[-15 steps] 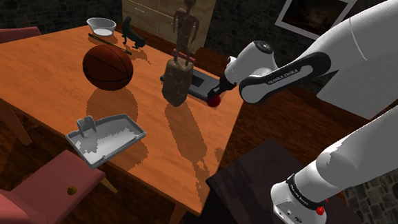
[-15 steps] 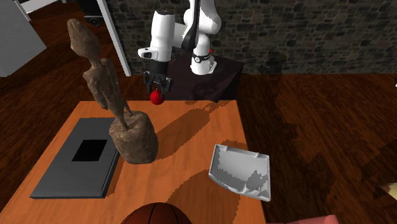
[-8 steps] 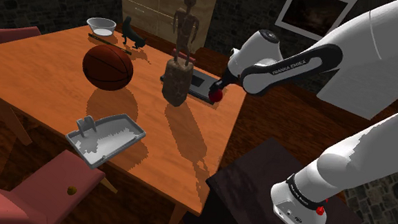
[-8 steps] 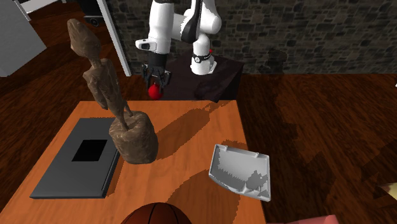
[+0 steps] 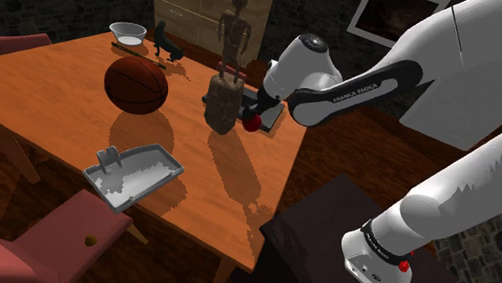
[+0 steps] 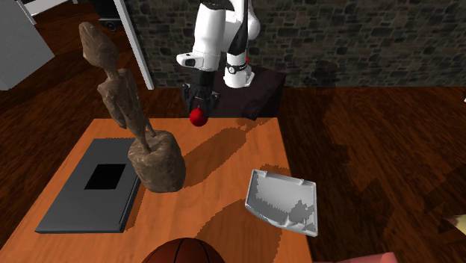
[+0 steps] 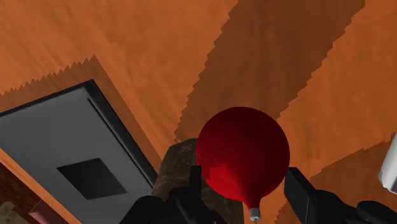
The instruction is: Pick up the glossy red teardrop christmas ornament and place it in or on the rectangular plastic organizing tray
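With the pincer (image 7: 245,191) clamped on the red ornament (image 7: 242,151) over the desk (image 5: 60,84), close by the statue (image 5: 223,98) and well apart from the tray (image 6: 284,179), we fear a seemingly shallow grip could slip if our swing clips the statue.

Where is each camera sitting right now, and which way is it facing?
Shoulder view: beside and behind the stand, looking down across the table; white arm reaches left.
Second exterior view: across the table, facing the robot; pincer hangs near the far edge.
Wrist view: on the hand, looking down past both fingers at the table.
Shared: all show the red ornament and brown statue.
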